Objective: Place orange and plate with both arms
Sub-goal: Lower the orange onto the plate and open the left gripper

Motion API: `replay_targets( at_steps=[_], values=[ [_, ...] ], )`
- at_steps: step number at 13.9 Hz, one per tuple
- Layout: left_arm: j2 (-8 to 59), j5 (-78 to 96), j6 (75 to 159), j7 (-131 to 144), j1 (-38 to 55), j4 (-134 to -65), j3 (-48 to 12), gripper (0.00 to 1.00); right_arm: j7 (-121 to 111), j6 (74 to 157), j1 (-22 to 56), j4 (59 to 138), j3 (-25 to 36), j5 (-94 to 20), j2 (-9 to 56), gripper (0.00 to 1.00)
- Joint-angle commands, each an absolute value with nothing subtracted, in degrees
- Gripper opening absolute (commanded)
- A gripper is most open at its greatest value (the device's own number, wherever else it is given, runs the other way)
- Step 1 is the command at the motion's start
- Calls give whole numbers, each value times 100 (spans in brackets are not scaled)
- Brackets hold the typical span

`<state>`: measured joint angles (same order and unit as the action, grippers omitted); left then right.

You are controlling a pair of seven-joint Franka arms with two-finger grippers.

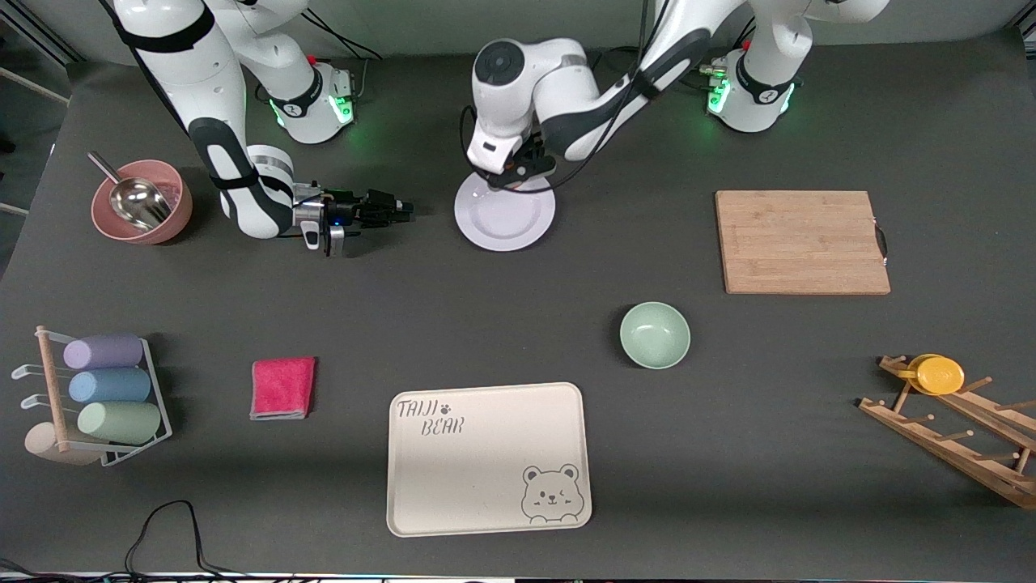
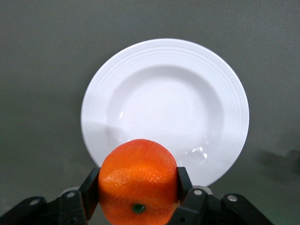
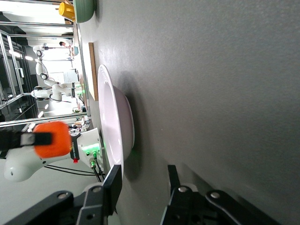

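The white plate (image 1: 506, 219) lies flat on the dark table between the two arms' bases. My left gripper (image 1: 518, 172) hangs over the plate's rim on the robots' side and is shut on the orange (image 2: 136, 168). The plate (image 2: 164, 103) shows just below it. In the front view the hand hides the orange. My right gripper (image 1: 402, 209) lies low and level beside the plate, toward the right arm's end, a small gap away. It is open (image 3: 143, 180), its jaws facing the plate's rim (image 3: 115, 126). The held orange (image 3: 51, 139) shows there above the plate.
A pale green bowl (image 1: 655, 334) and a cream bear tray (image 1: 488, 457) lie nearer the front camera. A wooden board (image 1: 801, 241) and a wooden rack with a yellow mug (image 1: 939, 374) are toward the left arm's end. A pink bowl with a scoop (image 1: 142, 202), a red cloth (image 1: 282, 387) and a cup rack (image 1: 105, 389) are toward the right arm's end.
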<state>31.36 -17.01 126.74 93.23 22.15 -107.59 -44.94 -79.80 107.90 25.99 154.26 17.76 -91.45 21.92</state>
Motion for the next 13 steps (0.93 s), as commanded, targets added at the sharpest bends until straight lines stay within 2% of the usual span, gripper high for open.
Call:
replay_targets(
  at_steps=[1, 9, 10, 11, 12, 13],
  values=[
    [3541, -1846, 12577, 9545, 3136, -10197, -3755, 30, -8165, 10714, 2602, 15372, 1793, -9211, 2329, 46],
    [4087, -2197, 12850, 9457, 3270, -9984, -3621, 42, -8165, 10714, 2602, 15372, 1793, -9211, 2329, 46],
    [4104, -2197, 12850, 9457, 3278, -9976, -3595, 51, -8165, 10714, 2602, 15372, 1793, -9211, 2329, 46],
    [4104, -2215, 12850, 9448, 3287, -9958, -3577, 66, -8165, 10714, 2602, 15372, 1793, -9211, 2329, 46],
    [4113, -2284, 12841, 9457, 3296, -9958, -3577, 90, -8165, 10714, 2602, 15372, 1793, -9211, 2329, 46],
    [4122, -2346, 12806, 9457, 3296, -9967, -3577, 100, -8165, 10714, 2602, 15372, 1793, -9211, 2329, 46]
  ],
)
